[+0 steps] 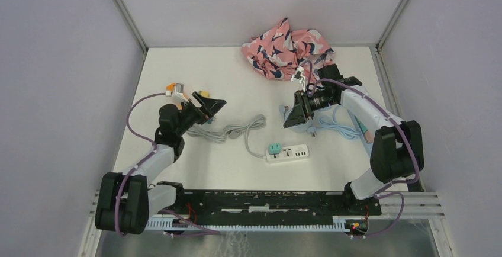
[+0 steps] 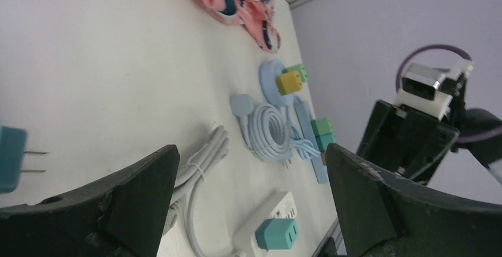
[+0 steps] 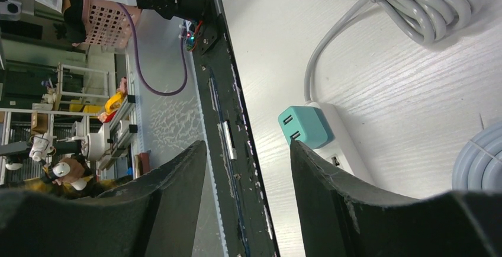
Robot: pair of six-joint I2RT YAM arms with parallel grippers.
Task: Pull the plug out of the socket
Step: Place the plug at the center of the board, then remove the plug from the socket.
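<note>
White power strip (image 1: 288,153) flat on the table (image 1: 201,67), toward six o'clock from the middle. Teal plug (image 1: 273,148) seated in the socket at the strip's nine o'clock end, flush against the strip, untouched by either arm. Grey cord (image 1: 237,129) leaving that same end, bundled in loops toward ten o'clock.

Left claw (image 1: 214,108) above the table at ten o'clock from the strip, well apart from it, spread wide and pinching nothing. At the left edge of the left wrist view, just beside one finger, a second teal plug (image 2: 12,159) with two bare prongs showing; resting on the table or not, cannot tell.

Right claw (image 1: 287,117) at twelve o'clock from the strip, near but not touching, partly spread, nothing between the fingers. Light blue cable (image 1: 338,128) coiled at three o'clock from the right claw. Pink patterned cloth (image 1: 287,48) bunched at the table's far edge, about one o'clock.
</note>
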